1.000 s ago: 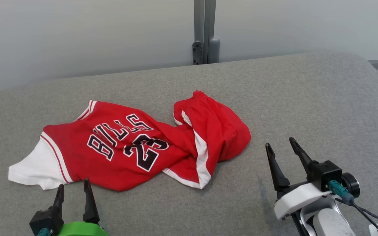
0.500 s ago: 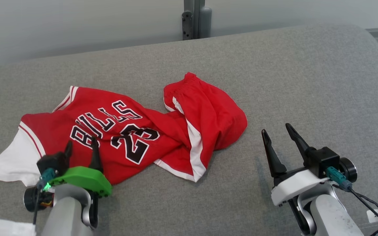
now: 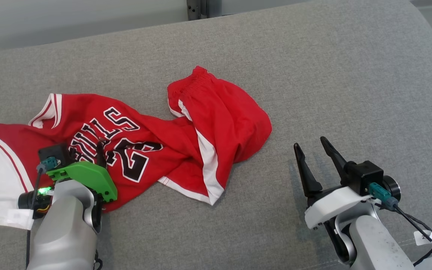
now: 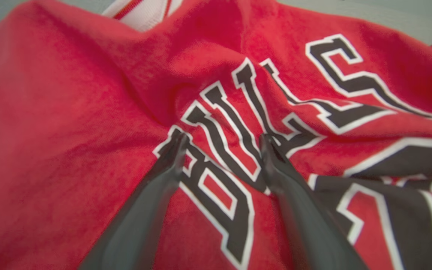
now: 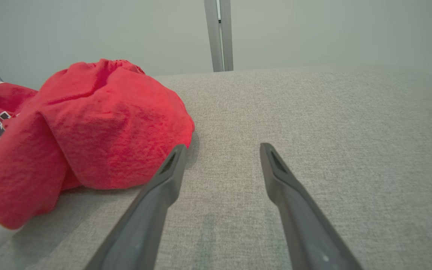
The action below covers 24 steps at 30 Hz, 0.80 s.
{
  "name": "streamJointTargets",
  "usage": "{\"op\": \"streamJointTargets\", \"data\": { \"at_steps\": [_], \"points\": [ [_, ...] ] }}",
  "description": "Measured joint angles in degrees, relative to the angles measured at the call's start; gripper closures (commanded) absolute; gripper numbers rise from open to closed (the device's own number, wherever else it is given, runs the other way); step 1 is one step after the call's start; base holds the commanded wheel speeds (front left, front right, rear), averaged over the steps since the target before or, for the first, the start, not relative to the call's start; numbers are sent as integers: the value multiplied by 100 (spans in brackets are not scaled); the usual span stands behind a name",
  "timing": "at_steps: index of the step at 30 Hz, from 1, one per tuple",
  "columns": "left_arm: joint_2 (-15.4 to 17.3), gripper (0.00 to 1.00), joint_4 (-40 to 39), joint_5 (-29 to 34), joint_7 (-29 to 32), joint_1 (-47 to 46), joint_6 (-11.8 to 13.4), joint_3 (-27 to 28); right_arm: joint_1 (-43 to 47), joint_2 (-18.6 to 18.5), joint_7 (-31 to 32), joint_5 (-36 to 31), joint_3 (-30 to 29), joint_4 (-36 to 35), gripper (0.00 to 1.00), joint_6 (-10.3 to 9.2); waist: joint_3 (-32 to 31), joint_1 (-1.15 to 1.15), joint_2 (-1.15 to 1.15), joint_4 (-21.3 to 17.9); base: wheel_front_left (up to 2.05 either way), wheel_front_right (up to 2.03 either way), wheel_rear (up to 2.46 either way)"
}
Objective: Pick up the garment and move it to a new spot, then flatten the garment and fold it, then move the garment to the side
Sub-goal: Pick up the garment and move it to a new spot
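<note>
Grey cushion (image 3: 351, 75) bears the crumpled red garment (image 3: 216, 123), which lies directly under the left gripper (image 4: 223, 139), jaws spread, tips at the lettering (image 4: 336, 78), probably lined up for a pinch; right gripper (image 3: 309, 143) jaws spread, empty, garment just off one finger

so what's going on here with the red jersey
A two-armed robot is starting on a crumpled red jersey lying on a grey cushioned surface. Its left gripper is open, fingertips right at the fabric on the black lettering, not closed on it. The right gripper sits open over bare cushion just right of the jersey, apart from it. Nothing is lifted yet.
</note>
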Motion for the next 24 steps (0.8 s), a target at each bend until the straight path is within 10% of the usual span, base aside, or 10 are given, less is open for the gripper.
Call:
{"op": "streamJointTargets", "data": {
  "at_steps": [1, 2, 24],
  "points": [
    [11, 21, 112, -8, 59, -71, -8, -9, -15, 0, 0, 7, -1, 11, 0, 0, 32, 0, 0, -22, 0, 0, 0],
    [11, 100, 182, -20, 94, -138, -56, -20, -22, -2, 0, 13, -8, 20, 0, 0, 62, 0, 0, -41, 0, 0, 0],
    [463, 100, -888, 0, -422, -1062, -495, -231, 315, 34, 0, 88, -204, 165, 0, 0, -552, 0, 0, 596, 0, 0, 0]
  ]
}}
